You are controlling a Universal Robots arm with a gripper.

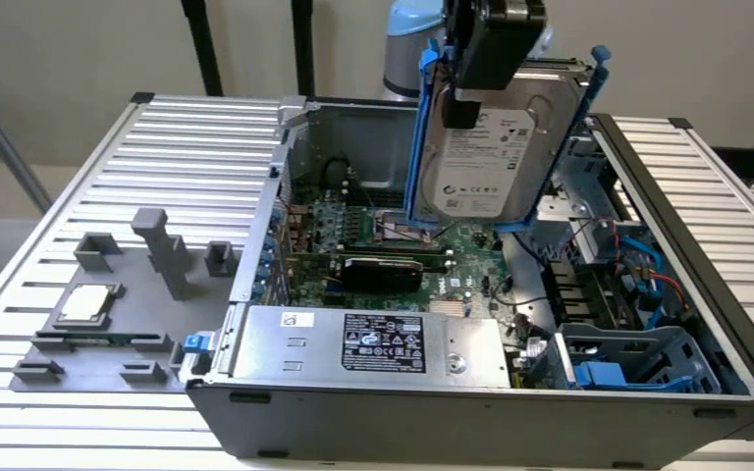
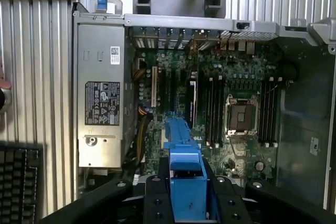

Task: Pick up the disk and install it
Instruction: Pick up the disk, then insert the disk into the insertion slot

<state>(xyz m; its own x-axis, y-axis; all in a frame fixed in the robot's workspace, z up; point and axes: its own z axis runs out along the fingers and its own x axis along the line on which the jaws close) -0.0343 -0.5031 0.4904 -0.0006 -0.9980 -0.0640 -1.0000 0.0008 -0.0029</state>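
Open PC case (image 1: 482, 432) lies flat on the slatted desk (image 1: 193, 147). We have the disk (image 1: 489, 157) up in the air above it, touching nothing inside. The gripper (image 1: 471, 93) comes down from above, with the fingers (image 2: 156, 203) clamped on the disk's blue carrier frame (image 2: 184, 182).

Around and below:
- Power supply (image 1: 364, 339) along the case's near wall.
- Motherboard (image 1: 391, 250) under the disk's lower edge, with the CPU socket (image 2: 240, 116) close by.
- Blue drive cage (image 1: 639, 358) at the near corner on the exterior view's right, with loose cables (image 1: 626, 275) beyond it.
- Grey fixture plate (image 1: 102, 334) with a small square chip (image 1: 89, 302) on the desk at the exterior view's left, right beside the case.

The disk's long axis is near vertical, leaning slightly. Its label face is toward the near side. The blue rails run down both long edges.
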